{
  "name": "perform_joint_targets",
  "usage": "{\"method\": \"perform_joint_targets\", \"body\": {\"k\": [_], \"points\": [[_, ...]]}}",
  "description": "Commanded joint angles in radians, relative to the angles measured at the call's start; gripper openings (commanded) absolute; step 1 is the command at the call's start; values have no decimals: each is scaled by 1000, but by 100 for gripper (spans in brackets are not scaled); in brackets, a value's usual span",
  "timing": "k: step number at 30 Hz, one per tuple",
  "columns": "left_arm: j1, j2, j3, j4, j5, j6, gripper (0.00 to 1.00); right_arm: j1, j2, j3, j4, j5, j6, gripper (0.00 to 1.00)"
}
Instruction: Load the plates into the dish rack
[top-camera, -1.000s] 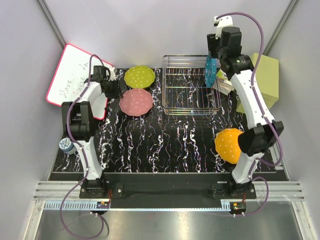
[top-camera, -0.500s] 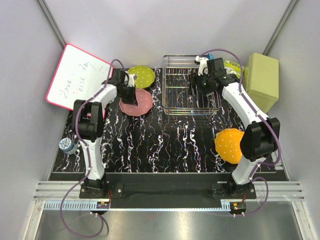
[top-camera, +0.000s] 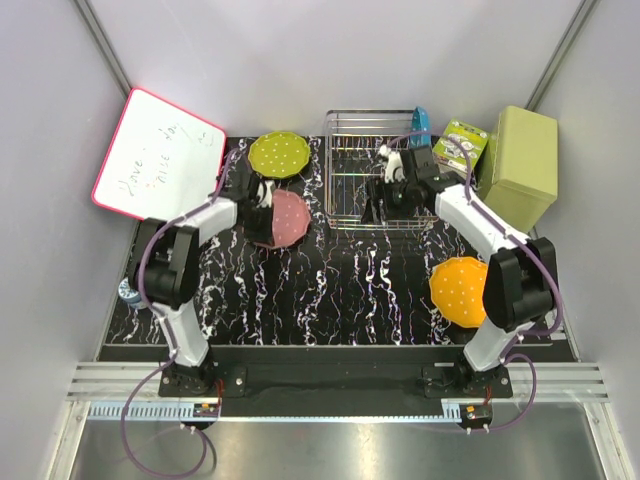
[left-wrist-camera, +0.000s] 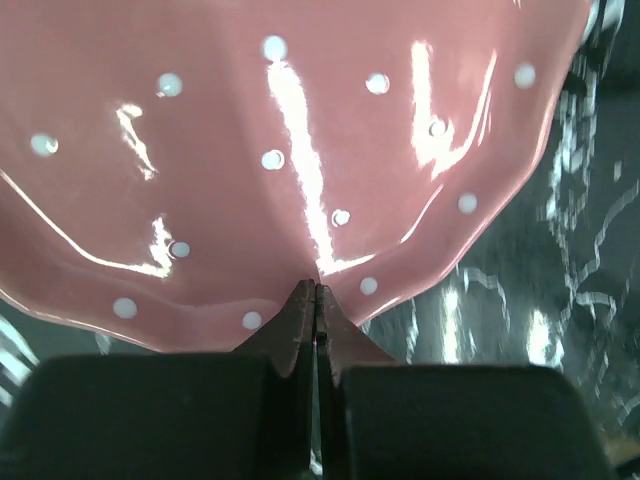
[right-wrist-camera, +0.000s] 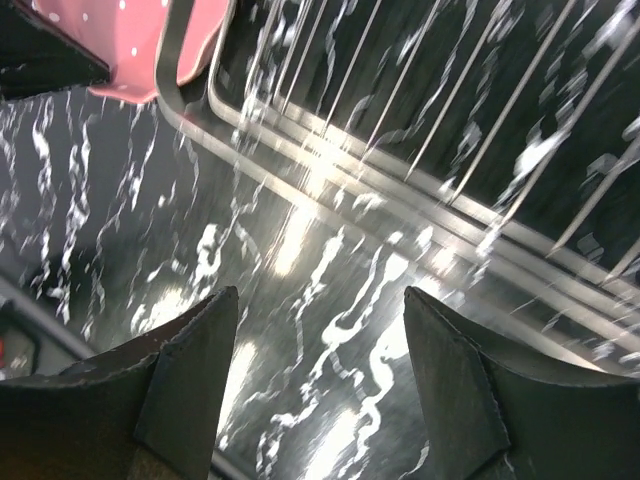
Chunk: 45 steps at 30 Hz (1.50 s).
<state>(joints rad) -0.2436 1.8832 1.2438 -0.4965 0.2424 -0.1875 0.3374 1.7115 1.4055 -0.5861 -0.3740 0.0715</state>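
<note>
My left gripper (top-camera: 262, 196) is shut and empty, its tips pressed on the pink plate (top-camera: 283, 220) near the rim; the left wrist view shows its fingertips (left-wrist-camera: 300, 305) resting on the plate just inside its near edge. The lime green plate (top-camera: 278, 153) lies flat just behind it. The blue plate (top-camera: 421, 123) stands on edge at the back right of the dish rack (top-camera: 345, 170). The orange plate (top-camera: 458, 290) lies at the right, beside the right arm. My right gripper (top-camera: 378, 205) is open and empty at the rack's front edge; its wrist view (right-wrist-camera: 320, 340) shows the rack's wires (right-wrist-camera: 420, 150) just ahead.
A pink-framed whiteboard (top-camera: 155, 165) leans at the far left. An olive-green box (top-camera: 525, 165) and a green packet (top-camera: 460, 145) stand right of the rack. A small round container (top-camera: 130, 290) sits at the table's left edge.
My right gripper let go of the blue plate in the rack and came down and forward, open. My left gripper moved onto the pink plate and shut.
</note>
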Motion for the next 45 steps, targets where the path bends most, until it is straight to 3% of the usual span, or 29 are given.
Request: {"method": "perform_joint_targets", "body": {"k": [1, 5, 12, 16, 18, 19, 20, 21, 24, 29, 31, 39, 45], "points": [[-63, -108, -195, -42, 24, -113, 0, 20, -81, -89, 45, -71, 62, 74], [-152, -220, -341, -7, 80, -194, 0, 25, -89, -189, 92, -160, 122, 76], [-339, -395, -604, 78, 155, -358, 0, 100, -61, -384, 321, -249, 284, 76], [-375, -479, -624, 29, 164, -351, 0, 133, -67, -463, 402, -255, 329, 77], [-333, -510, -539, -20, 127, -331, 2, 147, -76, -491, 452, -258, 366, 76], [-309, -533, -496, -46, 103, -333, 42, 155, -82, -516, 469, -255, 379, 76], [-259, -535, -445, -72, 89, -326, 57, 170, -87, -530, 509, -250, 417, 76], [-235, -533, -349, -103, 59, -322, 65, 184, -98, -545, 534, -237, 438, 76], [-120, -558, -293, -139, -5, -325, 71, 247, -108, -605, 661, -198, 520, 76], [74, -641, -418, -166, -63, -366, 69, 319, -70, -642, 798, -141, 620, 75], [105, -653, -490, -169, -54, -394, 68, 327, -27, -620, 813, -134, 639, 75], [118, -645, -647, -77, -10, -484, 63, 338, 94, -570, 836, -95, 718, 75], [118, -566, -676, 65, 104, -520, 51, 396, 186, -521, 885, -127, 731, 75]]}}
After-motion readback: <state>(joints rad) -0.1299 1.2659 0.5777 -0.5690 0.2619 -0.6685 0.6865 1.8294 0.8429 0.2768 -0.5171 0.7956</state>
